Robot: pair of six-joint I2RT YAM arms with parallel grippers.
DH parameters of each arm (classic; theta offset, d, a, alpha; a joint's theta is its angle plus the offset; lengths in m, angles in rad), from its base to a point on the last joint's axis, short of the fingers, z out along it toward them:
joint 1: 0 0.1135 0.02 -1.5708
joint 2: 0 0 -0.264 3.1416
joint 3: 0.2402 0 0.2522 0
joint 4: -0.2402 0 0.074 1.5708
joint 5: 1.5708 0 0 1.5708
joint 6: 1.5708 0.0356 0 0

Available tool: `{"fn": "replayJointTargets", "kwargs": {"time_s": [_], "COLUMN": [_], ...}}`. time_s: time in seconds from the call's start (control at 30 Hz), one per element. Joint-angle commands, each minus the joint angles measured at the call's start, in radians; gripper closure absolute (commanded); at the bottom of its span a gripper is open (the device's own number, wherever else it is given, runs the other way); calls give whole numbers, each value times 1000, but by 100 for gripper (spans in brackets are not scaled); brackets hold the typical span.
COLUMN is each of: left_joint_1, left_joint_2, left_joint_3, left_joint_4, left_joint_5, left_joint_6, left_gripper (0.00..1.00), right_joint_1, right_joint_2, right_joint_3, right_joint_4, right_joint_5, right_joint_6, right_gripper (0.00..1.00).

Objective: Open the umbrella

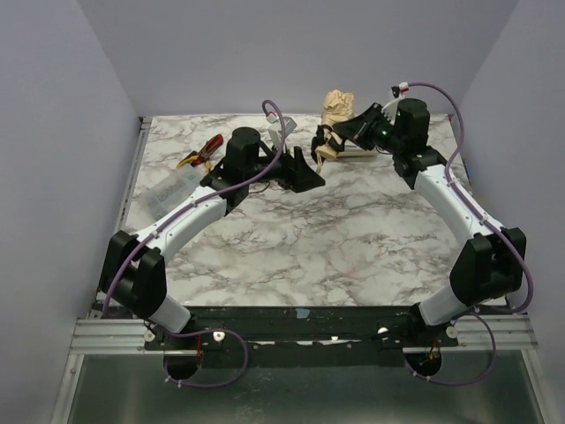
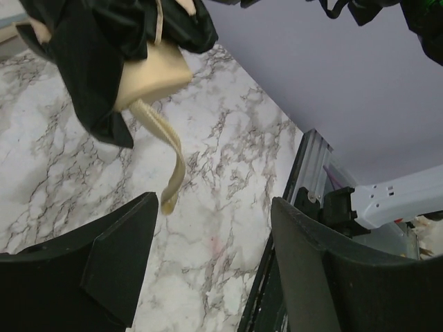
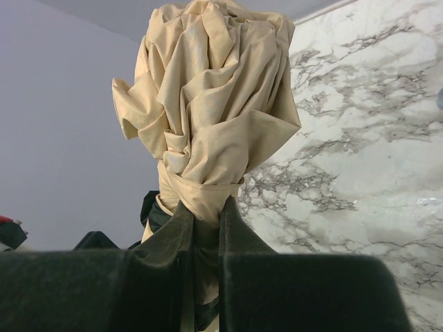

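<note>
1. The umbrella [image 1: 337,106] is folded w/ its cloth bunched. It is held up off the table [image 1: 353,247] at far centre, slightly right, and is not yet opened.
2. Right gripper [image 3: 206,216]: the fingers are closed tight on the narrow neck of beige cloth, w/ the bunch above them. A firm, steady hold is advised here as the anchor.
3. Left gripper [image 2: 213,204]: the fingers are spread wide w/ nothing between them. It is placed just left of and below the umbrella's lower end, not touching it.
4. From the left wrist, the lower end is seen as black cloth and a beige block, prob. the handle [image 2: 156,72]. A beige strap [image 2: 168,155] dangles from it toward the table.
5. Step judged in hand: the lower end is to be taken by the left gripper. The block should be aimed for, not the loose strap or the black cloth, which would likely slip.
6. The fingers should be set squarely either side of the block before closing. A slow approach is advised, as the umbrella may swing in a one-point hold.
7. Once gripped, the ends should be drawn apart along the umbrella's length, not sideways. The shaft is not visible.
8. Pliers [image 1: 201,152] lie at far left, well apart from the umbrella, so no obstruction is expected.
</note>
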Motion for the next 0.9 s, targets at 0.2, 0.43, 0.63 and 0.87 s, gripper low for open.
{"fn": "replayJointTargets", "kwargs": {"time_s": [0.2, 0.43, 0.63, 0.87], "left_joint_1": [-16, -16, -15, -29], "left_joint_2": [21, 23, 51, 7], "left_joint_3": [8, -4, 34, -26], "left_joint_4": [64, 51, -3, -47], "left_joint_5": [-29, -71, -105, -19], "left_joint_6": [-32, -5, 12, 136], "left_gripper": [45, 50, 56, 100], "right_joint_1": [34, 45, 52, 51], "right_joint_2": [-52, -58, -64, -33], "right_joint_3": [54, 52, 44, 102], "right_joint_4": [71, 89, 105, 148], "right_joint_5": [25, -5, -15, 70], "right_joint_6": [17, 48, 54, 23], "right_gripper": [100, 100, 100, 100]}}
